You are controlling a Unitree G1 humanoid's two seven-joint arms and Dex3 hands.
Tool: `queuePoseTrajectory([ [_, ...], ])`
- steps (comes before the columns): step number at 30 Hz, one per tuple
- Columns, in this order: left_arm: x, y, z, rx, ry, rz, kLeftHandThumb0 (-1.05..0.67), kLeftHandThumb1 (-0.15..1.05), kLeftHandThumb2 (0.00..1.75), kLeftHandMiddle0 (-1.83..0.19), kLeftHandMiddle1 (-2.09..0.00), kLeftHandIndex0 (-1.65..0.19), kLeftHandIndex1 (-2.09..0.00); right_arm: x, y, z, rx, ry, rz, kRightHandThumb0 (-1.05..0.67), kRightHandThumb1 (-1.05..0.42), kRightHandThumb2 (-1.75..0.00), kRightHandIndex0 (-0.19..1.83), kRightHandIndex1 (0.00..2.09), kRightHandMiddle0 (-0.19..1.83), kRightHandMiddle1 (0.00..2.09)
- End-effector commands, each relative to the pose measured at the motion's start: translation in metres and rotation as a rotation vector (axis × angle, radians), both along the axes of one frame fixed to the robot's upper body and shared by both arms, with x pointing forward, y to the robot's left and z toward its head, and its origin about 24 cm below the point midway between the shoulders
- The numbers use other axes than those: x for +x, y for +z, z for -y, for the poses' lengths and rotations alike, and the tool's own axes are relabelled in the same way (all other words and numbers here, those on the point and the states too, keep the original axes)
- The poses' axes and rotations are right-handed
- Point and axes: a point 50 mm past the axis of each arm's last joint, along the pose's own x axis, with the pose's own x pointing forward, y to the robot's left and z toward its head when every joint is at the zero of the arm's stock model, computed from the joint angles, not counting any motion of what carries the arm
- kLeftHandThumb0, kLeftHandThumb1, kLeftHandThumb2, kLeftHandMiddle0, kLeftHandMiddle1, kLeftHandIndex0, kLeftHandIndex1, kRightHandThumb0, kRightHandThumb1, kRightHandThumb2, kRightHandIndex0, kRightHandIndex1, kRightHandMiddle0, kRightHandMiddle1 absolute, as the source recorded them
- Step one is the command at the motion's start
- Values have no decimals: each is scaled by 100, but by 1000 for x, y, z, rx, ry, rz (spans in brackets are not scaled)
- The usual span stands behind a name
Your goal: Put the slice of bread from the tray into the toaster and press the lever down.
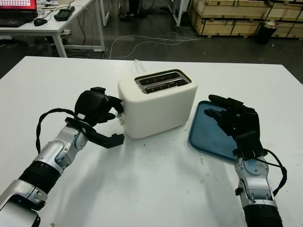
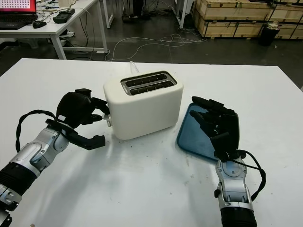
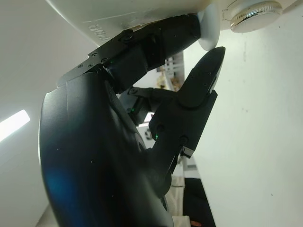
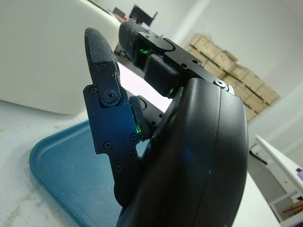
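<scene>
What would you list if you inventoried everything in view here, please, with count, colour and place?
toaster: one, cream, middle of the table, two slots on top
lever: one, cream, on the toaster's end facing the left hand
tray: one, blue, beside the toaster, no bread visible on it
table: one, white, under everything
desk: one, white, back of the room, carrying a laptop
crates: several, wooden, stacked at the back
left hand: one, black, fingers at the lever
right hand: one, black, open over the tray
</scene>
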Motion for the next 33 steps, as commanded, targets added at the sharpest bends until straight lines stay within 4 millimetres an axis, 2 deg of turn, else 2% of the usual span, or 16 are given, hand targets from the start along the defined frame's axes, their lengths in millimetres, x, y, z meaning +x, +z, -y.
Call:
queuePoseTrajectory([
  [1,-8,-10,21,-11,-103,-46,-22,88,1,-72,-169,-101,-48,2,0,-1,16,8,-3,-58,-92,-3,122,1,103,0],
  [6,-7,-4,15,-7,-90,-24,-22,88,0,-76,-153,-98,-51,2,-1,-2,11,11,-8,-60,-92,-4,122,1,104,0],
  [10,-7,4,8,-15,-70,40,-20,83,0,-76,-165,-100,-52,2,-2,-3,24,14,-12,-60,-92,-3,123,1,104,0],
  [13,-6,11,2,-18,-57,80,-22,85,1,-75,-162,-101,-54,2,-4,-3,29,18,-14,-60,-92,-3,124,1,105,0],
  [20,-2,30,-7,-7,-32,146,-20,84,0,-74,-173,-99,-61,2,-5,-4,21,27,-16,-61,-92,-3,123,1,105,0],
  [27,0,45,-9,42,-35,186,-24,85,0,-79,-159,-99,-66,2,-7,-6,22,29,-28,-62,-92,-4,123,1,104,0],
  [33,3,59,-11,77,-26,238,-23,80,0,-86,-145,-102,-62,1,-8,-8,38,33,-38,-59,-92,-2,124,1,105,0],
])
